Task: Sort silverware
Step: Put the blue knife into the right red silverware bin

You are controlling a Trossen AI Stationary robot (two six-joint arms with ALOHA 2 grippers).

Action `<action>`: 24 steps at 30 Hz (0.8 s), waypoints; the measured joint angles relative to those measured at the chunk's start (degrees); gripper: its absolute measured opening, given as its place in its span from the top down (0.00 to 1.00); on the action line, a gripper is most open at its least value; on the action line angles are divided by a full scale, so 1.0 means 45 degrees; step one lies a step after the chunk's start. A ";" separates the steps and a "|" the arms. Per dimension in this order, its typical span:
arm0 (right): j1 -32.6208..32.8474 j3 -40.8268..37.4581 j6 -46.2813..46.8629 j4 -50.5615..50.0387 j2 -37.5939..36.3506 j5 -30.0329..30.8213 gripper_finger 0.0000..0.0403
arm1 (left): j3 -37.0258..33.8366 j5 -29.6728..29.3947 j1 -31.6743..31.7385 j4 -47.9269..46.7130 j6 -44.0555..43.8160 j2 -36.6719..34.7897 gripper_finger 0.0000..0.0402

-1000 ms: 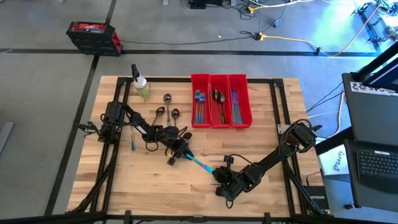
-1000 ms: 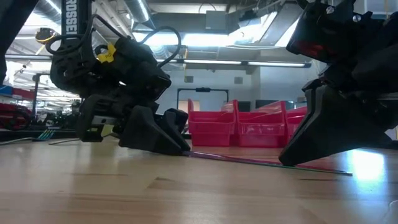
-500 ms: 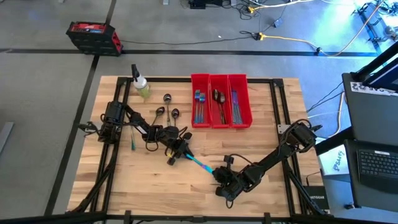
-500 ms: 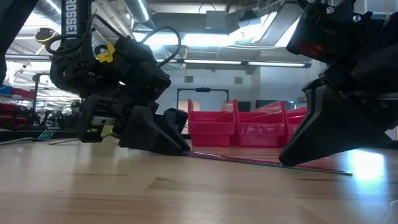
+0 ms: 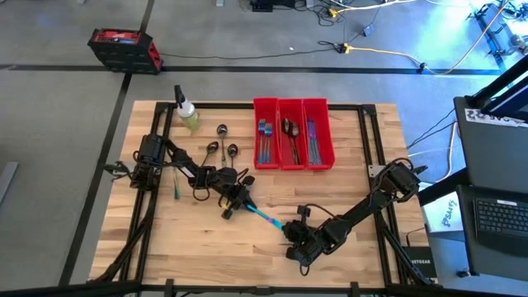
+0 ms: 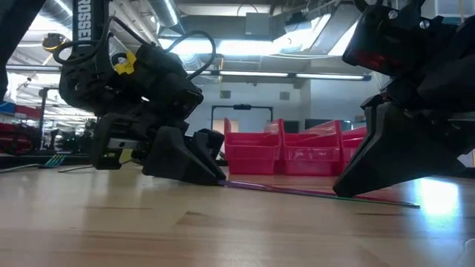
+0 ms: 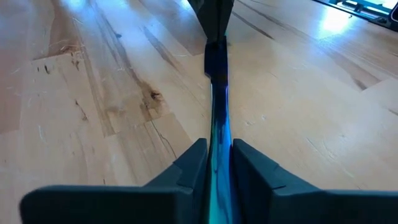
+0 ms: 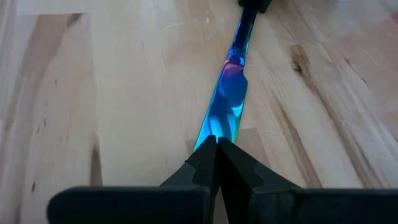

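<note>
Overhead, the wooden table (image 5: pixel 206 247) carried both dark arms, which met near its middle over one iridescent blue-teal knife (image 5: pixel 264 217) lying flat on the wood; the left gripper (image 5: pixel 240 201) lay low at the knife's left, farther end, and the right gripper (image 5: pixel 290 230) lay low at its right, nearer end.

In the left wrist view, the left gripper (image 7: pixel 218 163) was clenched about the knife (image 7: pixel 217 118), its two dark fingers (image 7: pixel 189 163) pressing the blue strip from either side; the right arm's fingertips showed at the knife's other end. In the right wrist view, the right gripper (image 8: pixel 216 155) was fully closed, its fingers (image 8: pixel 202 160) meeting at the tip of the knife (image 8: pixel 227 99); whether they pinched the metal or merely rested on its end could not be told.

At table height, the knife (image 6: pixel 312 192) appeared as a thin line along the wood between the two gripper bodies; white letters reading "ROSSE" ran down the upright link of the arm on the left of that view.

Far of centre stood three red bins (image 5: pixel 292 134) side by side, each holding sorted silverware (image 5: pixel 264 139); left of them, three dark spoons (image 5: pixel 223 144) lay loose on the table, and a teal utensil (image 5: pixel 176 189) lay beside the left arm; a spray bottle (image 5: pixel 187 114) of yellowish liquid stood at the far left corner.
</note>
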 joint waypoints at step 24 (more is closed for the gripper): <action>0.0019 -0.0020 0.0157 0.1071 -0.0928 0.0793 0.99 | -0.0005 0.0135 0.0003 0.0161 -0.0437 0.0011 0.89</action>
